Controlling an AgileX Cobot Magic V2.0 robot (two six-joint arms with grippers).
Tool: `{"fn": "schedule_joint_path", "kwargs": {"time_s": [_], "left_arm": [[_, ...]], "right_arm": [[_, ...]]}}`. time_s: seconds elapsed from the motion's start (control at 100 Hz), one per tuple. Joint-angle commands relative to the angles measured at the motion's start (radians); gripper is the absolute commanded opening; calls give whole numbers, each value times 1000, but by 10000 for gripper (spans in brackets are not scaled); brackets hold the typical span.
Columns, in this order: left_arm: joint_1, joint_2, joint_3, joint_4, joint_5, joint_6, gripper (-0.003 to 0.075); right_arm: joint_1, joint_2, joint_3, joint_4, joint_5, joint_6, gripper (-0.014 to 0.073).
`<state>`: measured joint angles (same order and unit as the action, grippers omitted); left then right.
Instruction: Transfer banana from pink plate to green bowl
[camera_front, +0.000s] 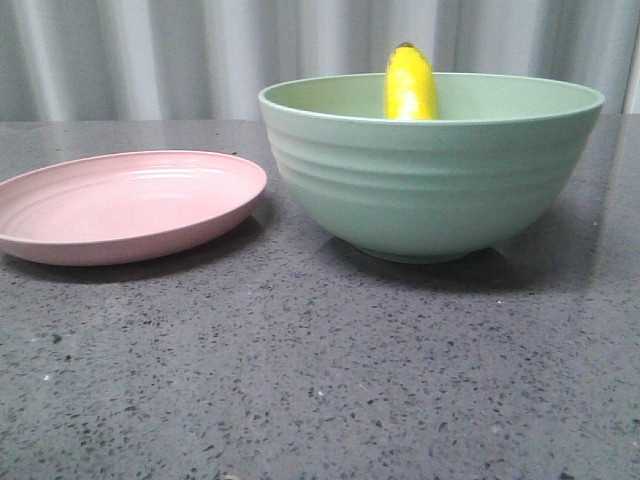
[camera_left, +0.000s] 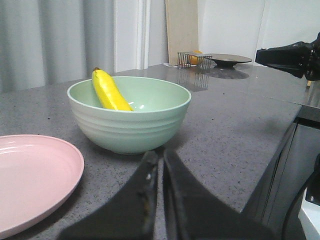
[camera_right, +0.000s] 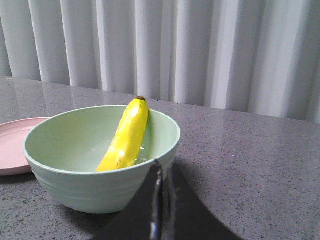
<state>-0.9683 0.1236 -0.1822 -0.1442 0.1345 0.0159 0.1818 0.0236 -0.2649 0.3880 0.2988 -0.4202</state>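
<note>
1. So the banana (camera_front: 411, 85) is sitting inside the green bowl (camera_front: 430, 190), not on the pink plate (camera_front: 120, 205). The plate has nothing on it.
2. Orientation: the banana stands propped up on a slant, lower end down near the bowl's bottom, upper end leaning on the inner wall at the far side of the bowl from the front camera. Its long axis runs steeply upward, and the small dark tip pokes up just above the rim.
3. From the front view you only see the top part of it, rising over the rim roughly in the middle of the bowl.
4. Plate and bowl are both on the speckled grey counter (camera_front: 300, 400), plate to the left of the bowl, rims just beside each other; can't tell if they actually touch.
5. Left hand (camera_left: 160, 165): its two dark fingers are closed together with only a thin slit between them, nothing in them. It sits low over the counter, near the bowl but apart from it.
6. Right hand (camera_right: 159, 175): same deal, fingers pressed together, holding nothing, well back from the bowl.
7. Neither hand is touching the banana.
</note>
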Motion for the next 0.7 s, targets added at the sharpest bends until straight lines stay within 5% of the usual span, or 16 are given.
{"fn": "schedule_joint_path", "kwargs": {"time_s": [0.0, 0.22, 0.34, 0.69], "left_arm": [[-3, 10, -22, -9, -75, -2, -20], [-3, 12, -6, 2, -78, -2, -20], [43, 12, 1, 160, -78, -2, -20], [435, 12, 78, 129, -263, -5, -20]], "right_arm": [[-4, 11, -23, 0, -67, -11, -64], [-4, 11, -23, 0, -67, -11, -64], [-4, 11, -23, 0, -67, -11, -64], [-4, 11, -23, 0, -67, -11, -64]]}}
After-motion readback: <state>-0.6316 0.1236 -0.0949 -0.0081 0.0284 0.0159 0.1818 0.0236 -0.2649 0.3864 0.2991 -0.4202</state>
